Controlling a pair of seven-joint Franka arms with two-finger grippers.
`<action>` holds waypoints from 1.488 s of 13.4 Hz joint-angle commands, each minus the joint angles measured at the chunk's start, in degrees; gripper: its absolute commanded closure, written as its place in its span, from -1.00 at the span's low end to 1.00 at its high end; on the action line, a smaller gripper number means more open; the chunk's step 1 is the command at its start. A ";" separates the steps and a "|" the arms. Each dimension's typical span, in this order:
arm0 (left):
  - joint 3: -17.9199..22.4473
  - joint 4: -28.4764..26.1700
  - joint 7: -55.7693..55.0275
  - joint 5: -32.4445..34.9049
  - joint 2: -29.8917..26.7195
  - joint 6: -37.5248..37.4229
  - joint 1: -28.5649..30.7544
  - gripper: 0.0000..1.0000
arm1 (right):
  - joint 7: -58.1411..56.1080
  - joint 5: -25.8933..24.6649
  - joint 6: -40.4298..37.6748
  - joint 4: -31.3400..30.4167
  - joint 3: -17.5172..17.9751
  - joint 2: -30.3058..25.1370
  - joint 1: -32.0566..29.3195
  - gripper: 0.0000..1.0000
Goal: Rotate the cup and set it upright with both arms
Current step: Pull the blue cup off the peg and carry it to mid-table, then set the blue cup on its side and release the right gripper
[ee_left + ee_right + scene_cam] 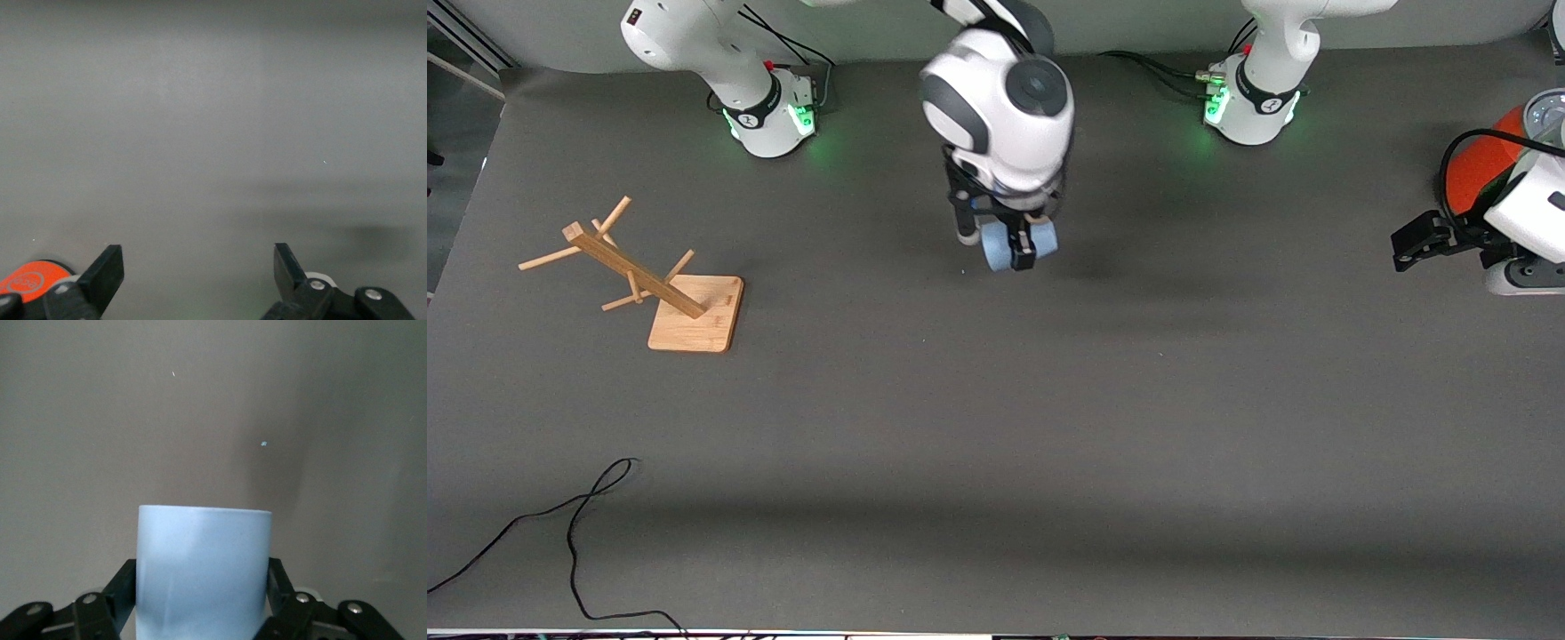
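Note:
The light-blue cup (pixel 1045 238) is between the fingers of my right gripper (pixel 993 245), near the middle of the table's robot side. In the right wrist view the cup (pixel 203 567) fills the gap between the black fingers (pixel 117 587), which are shut on its sides; its flat end points away from the wrist. It does not touch the table. My left gripper (pixel 1416 242) is open and empty, high over the left arm's end of the table. In the left wrist view its fingers (pixel 107 273) stand wide apart over bare table.
An orange-red can (pixel 1480 164) with a grey top stands by the left gripper, and shows in the left wrist view (pixel 30 280). A wooden peg rack on a square base (pixel 698 324) stands toward the right arm's end. A black cable (pixel 578 524) lies near the front edge.

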 commanded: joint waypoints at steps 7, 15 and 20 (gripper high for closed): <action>-1.21 3.92 0.03 -0.39 -0.31 -9.93 -0.80 -1.00 | 12.02 -0.47 0.88 16.56 -0.68 21.62 0.55 0.36; -1.21 5.85 -0.06 -1.70 -0.31 -10.38 -0.80 -1.00 | 12.73 -0.47 3.34 16.48 -0.77 24.44 0.55 -0.83; -1.12 5.94 -0.15 -1.80 -0.14 -9.68 -0.71 -1.00 | 12.38 -0.47 3.26 16.56 -0.95 24.00 0.28 -1.00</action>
